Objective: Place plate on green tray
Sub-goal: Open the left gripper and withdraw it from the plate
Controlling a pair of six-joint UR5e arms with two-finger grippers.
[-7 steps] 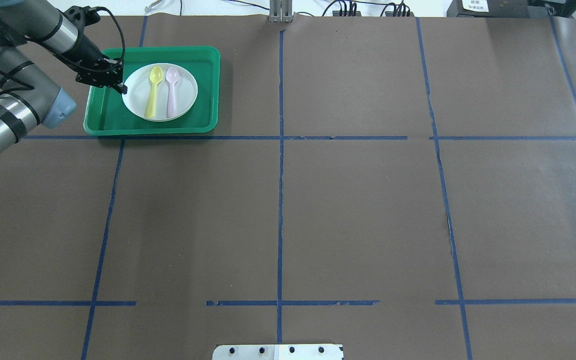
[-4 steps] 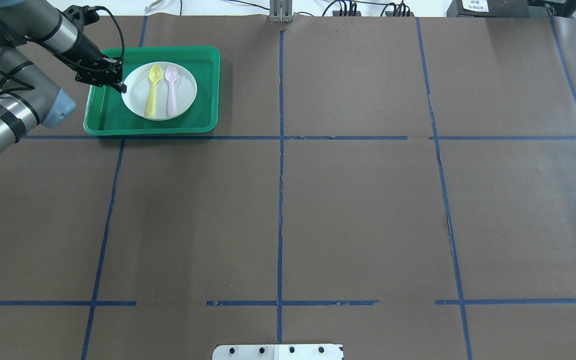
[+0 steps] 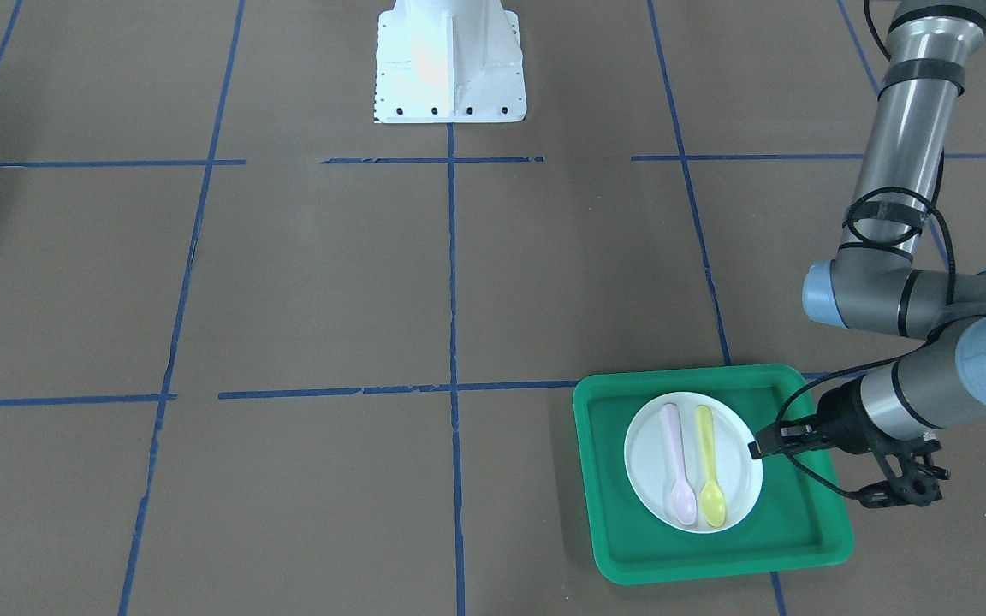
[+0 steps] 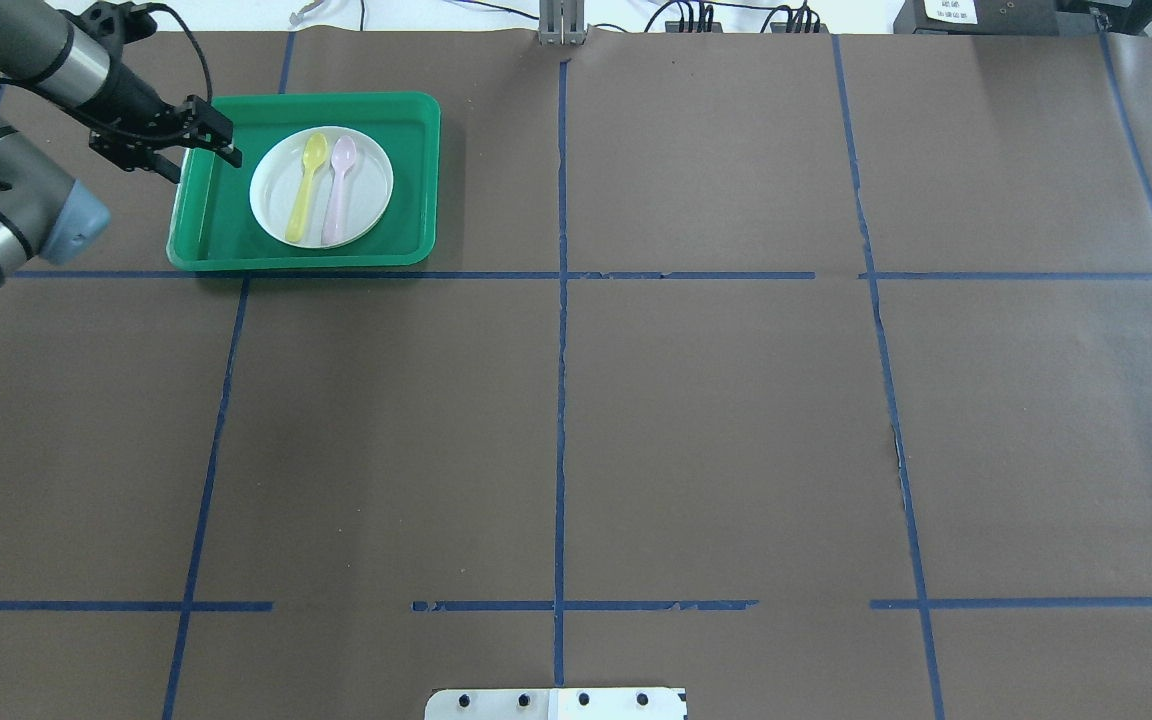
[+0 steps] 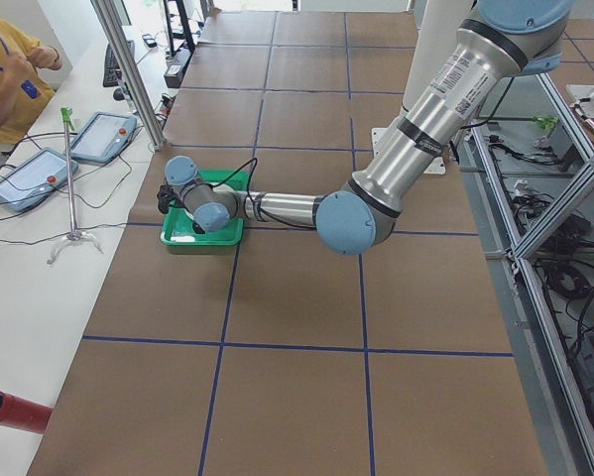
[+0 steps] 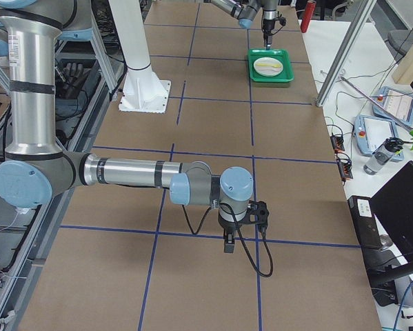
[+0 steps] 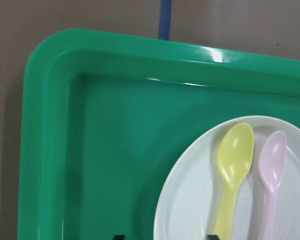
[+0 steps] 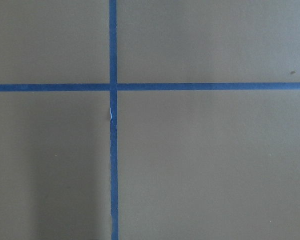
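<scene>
The white plate lies flat in the green tray at the table's far left, with a yellow spoon and a pink spoon on it. My left gripper is open and empty, above the tray's left edge and just clear of the plate's rim. In the left wrist view the plate and the tray lie below it, with both fingertips wide apart at the bottom edge. The front view shows the plate in the tray, with the left gripper beside it. My right gripper hovers over bare table far away; it is empty, but I cannot tell whether it is open.
The table is covered in brown paper with blue tape lines. The robot's white base stands at the near middle edge. Operator tablets lie on a white bench beyond the tray's far side.
My left gripper has let go of the plate's left rim, opened, and drawn back up and to the left. The plate has settled a little lower in the tray.
</scene>
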